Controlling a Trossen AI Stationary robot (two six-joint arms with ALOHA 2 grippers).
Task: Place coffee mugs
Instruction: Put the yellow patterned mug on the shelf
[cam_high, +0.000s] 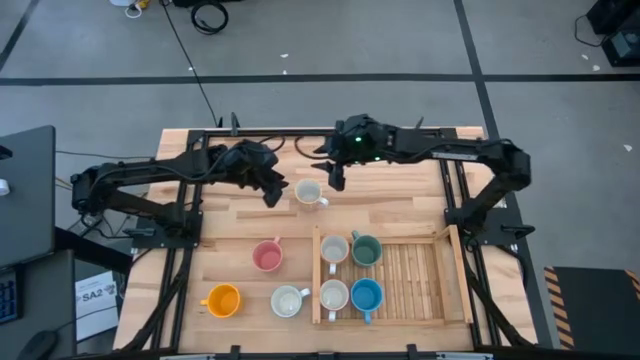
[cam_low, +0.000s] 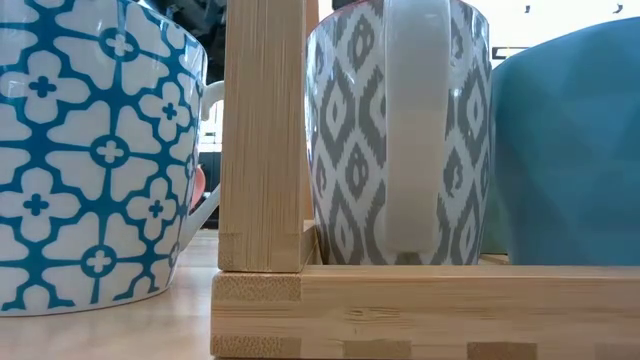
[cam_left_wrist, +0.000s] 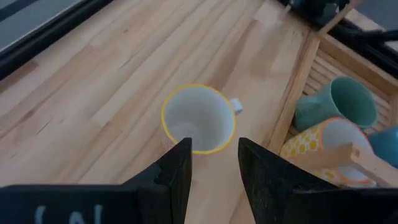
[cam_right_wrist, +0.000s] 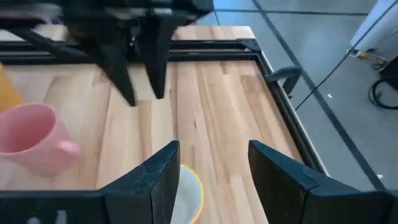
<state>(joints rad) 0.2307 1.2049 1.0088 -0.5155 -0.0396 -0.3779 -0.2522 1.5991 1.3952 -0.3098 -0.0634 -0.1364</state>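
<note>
Yellow-rimmed white mug (cam_high: 309, 193) looks rigid, glazed, probably slick and chippable; I'd pinch its rim wall. Left gripper (cam_high: 272, 192) and right gripper (cam_high: 338, 178) both hang spread, empty.

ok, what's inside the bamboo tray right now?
Four mugs stand at the left end of the bamboo tray: a cream mug, a dark green mug, a white mug and a blue mug. Its other slats are bare; nothing is hidden.

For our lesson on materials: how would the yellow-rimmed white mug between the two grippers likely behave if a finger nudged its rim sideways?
The yellow-rimmed mug stands upright on smooth wood, so it would probably slide rather than tip. It looks like rigid glazed ceramic, likely slippery for fingers and breakable if dropped. Its side handle could make it turn when pushed off-centre.
</note>
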